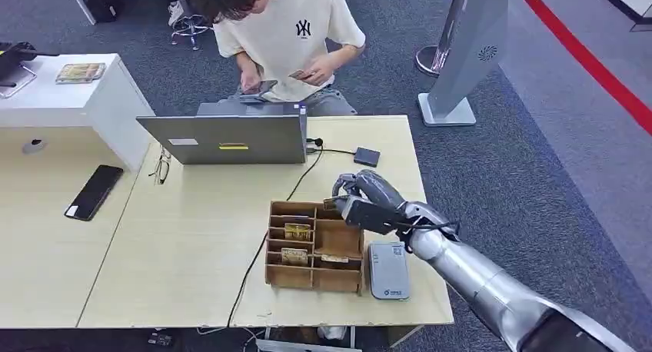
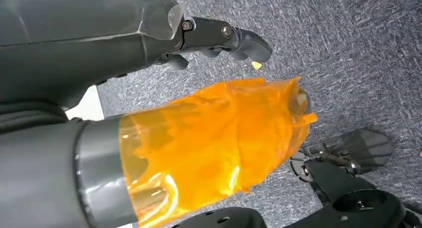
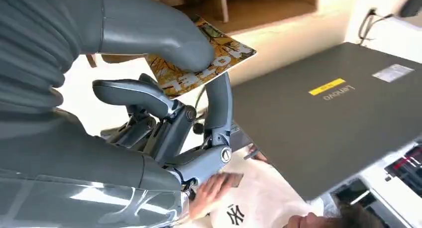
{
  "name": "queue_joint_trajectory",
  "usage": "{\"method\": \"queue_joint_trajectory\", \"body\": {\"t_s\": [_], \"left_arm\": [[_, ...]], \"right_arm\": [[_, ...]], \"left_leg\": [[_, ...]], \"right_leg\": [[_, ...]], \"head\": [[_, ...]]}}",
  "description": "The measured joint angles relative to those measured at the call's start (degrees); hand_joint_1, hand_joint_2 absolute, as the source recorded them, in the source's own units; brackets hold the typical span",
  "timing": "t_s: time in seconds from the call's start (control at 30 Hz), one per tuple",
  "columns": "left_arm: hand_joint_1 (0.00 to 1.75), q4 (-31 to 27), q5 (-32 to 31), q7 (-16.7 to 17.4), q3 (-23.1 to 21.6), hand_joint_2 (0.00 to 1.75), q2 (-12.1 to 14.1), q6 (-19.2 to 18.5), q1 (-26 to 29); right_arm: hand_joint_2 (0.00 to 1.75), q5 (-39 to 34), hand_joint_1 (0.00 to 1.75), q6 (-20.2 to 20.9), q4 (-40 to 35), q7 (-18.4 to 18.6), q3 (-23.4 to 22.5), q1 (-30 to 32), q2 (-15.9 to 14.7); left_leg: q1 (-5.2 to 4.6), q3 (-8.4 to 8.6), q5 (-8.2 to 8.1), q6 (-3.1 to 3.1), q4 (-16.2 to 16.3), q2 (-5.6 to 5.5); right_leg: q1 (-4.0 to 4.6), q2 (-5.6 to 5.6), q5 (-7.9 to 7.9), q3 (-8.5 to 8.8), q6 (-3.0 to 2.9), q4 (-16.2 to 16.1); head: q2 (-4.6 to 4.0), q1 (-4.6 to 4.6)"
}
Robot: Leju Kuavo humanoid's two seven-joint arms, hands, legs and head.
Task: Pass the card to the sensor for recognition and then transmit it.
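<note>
While a person sits behind the laptop at the bench, the robot's right hand pinches a card over the wooden organiser. The grey reader, probably the sensor, lies just beside. The left hand hangs over carpet, open.
</note>
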Motion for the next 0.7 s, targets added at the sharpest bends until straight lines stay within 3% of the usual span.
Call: {"method": "queue_joint_trajectory", "body": {"t_s": [0.7], "left_arm": [[0.00,0.0,-0.1,-0.7,1.0,0.00,0.0,0.5,0.4]], "right_arm": [[1.75,-9.6,1.57,5.0,-2.4,-5.7,-3.4,-0.4,0.0]], "left_leg": [[0.00,0.00,0.00,0.00,0.0,0.01]], "right_leg": [[0.00,0.00,0.00,-0.01,0.00,0.0]], "head": [[0.00,-0.02]]}}
